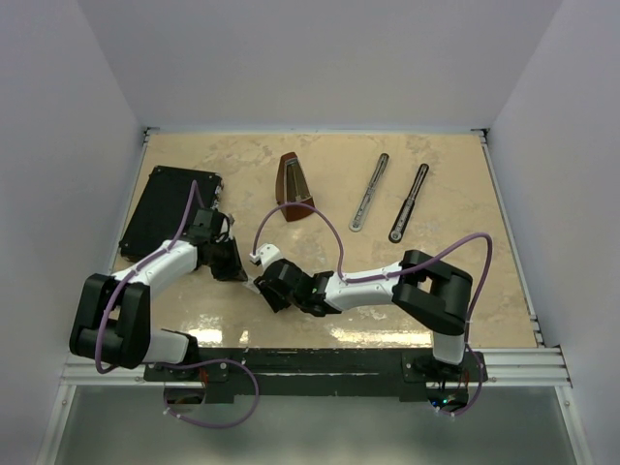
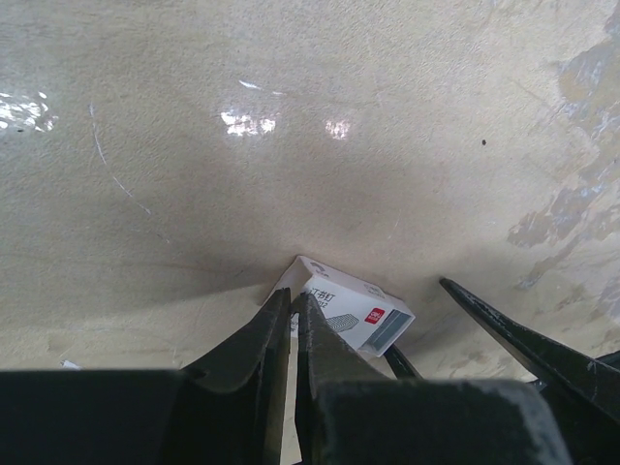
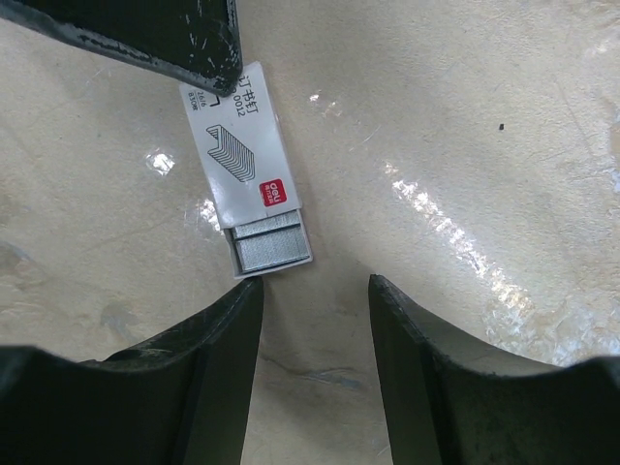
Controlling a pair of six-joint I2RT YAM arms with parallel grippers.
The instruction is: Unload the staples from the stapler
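Two long thin tools lie at the back right, a silvery one (image 1: 369, 192) and a black one (image 1: 408, 201), far from both grippers. A small white staple box (image 3: 237, 145) lies on the table. Its tray sticks out with silvery-grey staples (image 3: 274, 244) in it. My right gripper (image 3: 315, 283) is open, its left fingertip (image 3: 250, 291) at the tray's corner. My left gripper (image 2: 291, 298) is shut, its tips touching the box's (image 2: 354, 310) other end. In the top view both grippers, left (image 1: 237, 274) and right (image 1: 262, 288), meet front of centre.
A brown stapler stands at the back middle. A flat black case (image 1: 167, 211) lies at the left, beside my left arm. The right gripper's fingers (image 2: 504, 325) show in the left wrist view past the box.
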